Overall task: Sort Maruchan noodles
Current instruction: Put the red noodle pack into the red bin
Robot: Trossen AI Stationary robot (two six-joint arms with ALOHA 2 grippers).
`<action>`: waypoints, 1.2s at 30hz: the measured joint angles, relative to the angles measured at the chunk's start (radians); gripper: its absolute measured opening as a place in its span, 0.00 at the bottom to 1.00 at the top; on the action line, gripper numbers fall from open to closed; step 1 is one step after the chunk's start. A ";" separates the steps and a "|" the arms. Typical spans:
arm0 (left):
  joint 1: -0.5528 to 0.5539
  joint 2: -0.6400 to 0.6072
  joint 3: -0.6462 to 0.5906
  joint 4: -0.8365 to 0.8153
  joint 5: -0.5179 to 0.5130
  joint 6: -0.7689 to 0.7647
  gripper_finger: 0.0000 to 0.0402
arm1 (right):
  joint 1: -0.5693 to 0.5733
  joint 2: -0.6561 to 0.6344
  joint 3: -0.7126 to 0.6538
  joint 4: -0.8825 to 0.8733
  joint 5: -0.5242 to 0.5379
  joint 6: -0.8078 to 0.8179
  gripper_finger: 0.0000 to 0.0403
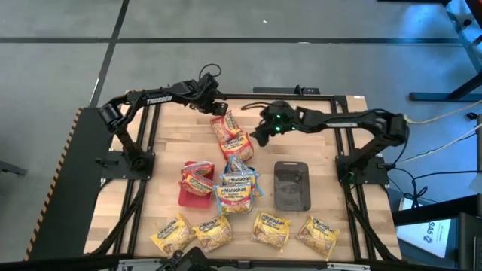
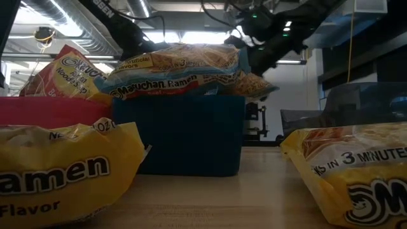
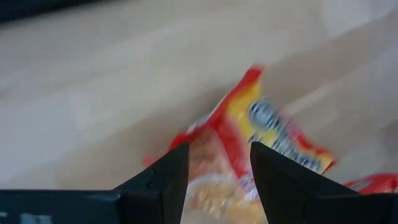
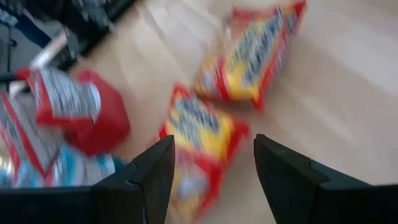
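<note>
red tray (image 1: 186,197), grey tray (image 1: 292,186), yellow packets (image 1: 273,229)

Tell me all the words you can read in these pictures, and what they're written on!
"Maruchan Ramen": blue-edged packet atop the blue tray, low view.
"amen" and "Flavor": yellow packet, front left.
"3 MINUTE": yellow packet, front right.
"Maruchan": blue-edged packet, high view.
"TROSSEN": left arm.
Small print on the red packet and both wrist views: too blurred to read.
</note>
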 joint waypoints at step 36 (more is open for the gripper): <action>0.011 0.085 0.000 -0.082 0.060 0.153 0.41 | -0.016 0.397 0.297 -0.042 0.079 0.190 0.53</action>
